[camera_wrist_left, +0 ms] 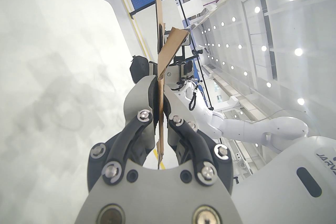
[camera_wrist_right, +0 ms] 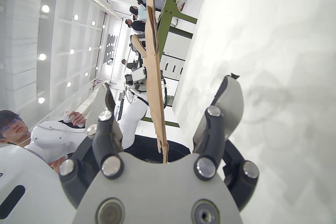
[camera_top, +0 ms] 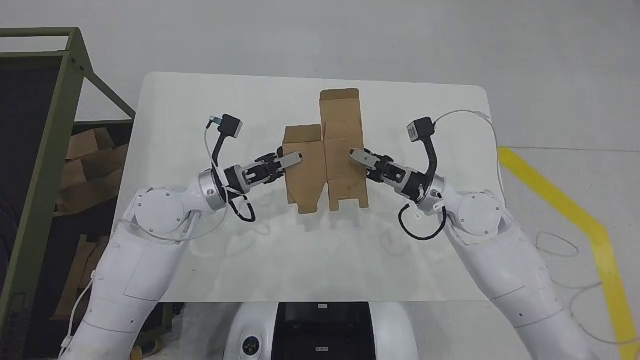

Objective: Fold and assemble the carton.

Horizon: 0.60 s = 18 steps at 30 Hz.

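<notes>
Left hand [camera_wrist_left: 155, 76] clamps carton [camera_top: 325, 132]; right hand [camera_wrist_right: 168, 83] straddles it.

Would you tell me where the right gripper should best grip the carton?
Probably its thin side edge, coming from the side opposite the left gripper, which pinches the other edge. The carton sits edge-on inside the open right gripper, so closing across the sheet fits.

The flat brown cardboard carton [camera_wrist_right: 153, 93] is running off-frame in the right wrist view; the left gripper [camera_wrist_left: 157, 78] is covering its clamped edge; the top view is cropping the olive-green metal rack [camera_top: 46, 160].
</notes>
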### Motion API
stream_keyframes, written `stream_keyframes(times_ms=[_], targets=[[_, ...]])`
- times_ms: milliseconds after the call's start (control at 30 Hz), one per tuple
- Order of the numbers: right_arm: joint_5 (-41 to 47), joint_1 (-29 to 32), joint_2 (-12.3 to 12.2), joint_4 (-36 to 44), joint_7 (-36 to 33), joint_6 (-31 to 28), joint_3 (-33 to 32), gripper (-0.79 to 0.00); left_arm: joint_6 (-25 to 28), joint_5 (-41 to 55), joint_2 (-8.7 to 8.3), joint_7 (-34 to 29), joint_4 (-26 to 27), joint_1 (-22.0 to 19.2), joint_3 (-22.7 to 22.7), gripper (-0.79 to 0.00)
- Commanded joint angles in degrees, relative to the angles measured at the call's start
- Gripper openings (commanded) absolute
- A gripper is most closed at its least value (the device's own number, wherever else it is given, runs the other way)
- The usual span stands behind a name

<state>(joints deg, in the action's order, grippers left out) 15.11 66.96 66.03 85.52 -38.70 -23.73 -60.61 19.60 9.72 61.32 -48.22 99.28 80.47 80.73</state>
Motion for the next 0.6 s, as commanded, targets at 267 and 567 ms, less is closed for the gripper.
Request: stream_keyframes(times_ms=[267,567], targets=[[-0.36,-0.50,0.29,0.04,-0.22,0.30,0.12,-0.483,0.34,0.27,-0.15,0.02,-0.49,-0.43,-0.34,-0.785],[-0.31,-1.10,0.57,-0.22,-0.64,0.40,0.27,-0.745,0.75,0.60,-0.28,0.28,-0.84,-0.57,-0.41,-0.785]])
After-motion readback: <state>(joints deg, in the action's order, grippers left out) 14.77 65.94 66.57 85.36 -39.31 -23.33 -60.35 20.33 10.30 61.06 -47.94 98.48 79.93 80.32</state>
